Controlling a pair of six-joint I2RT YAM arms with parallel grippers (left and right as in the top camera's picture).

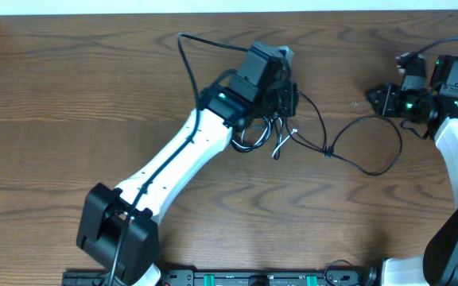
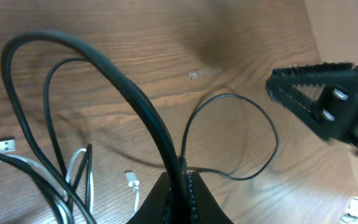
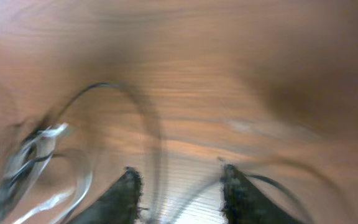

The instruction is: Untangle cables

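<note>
Our left fingers (image 2: pixel 158 202) pinch the black cord (image 2: pixel 143 107), right fingers (image 3: pixel 126 190) parted; pulling now could cinch its loops around the white cord (image 2: pixel 131 181).

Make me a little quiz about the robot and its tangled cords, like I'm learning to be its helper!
1. True or false: the left hand is shut on the black cord.
2. What colour is the other thin cord lying on the table? A white, B red, C green.
3. Fill in: the right hand is ____ (open or shut).
Key: 1 true; 2 A; 3 open.
</note>
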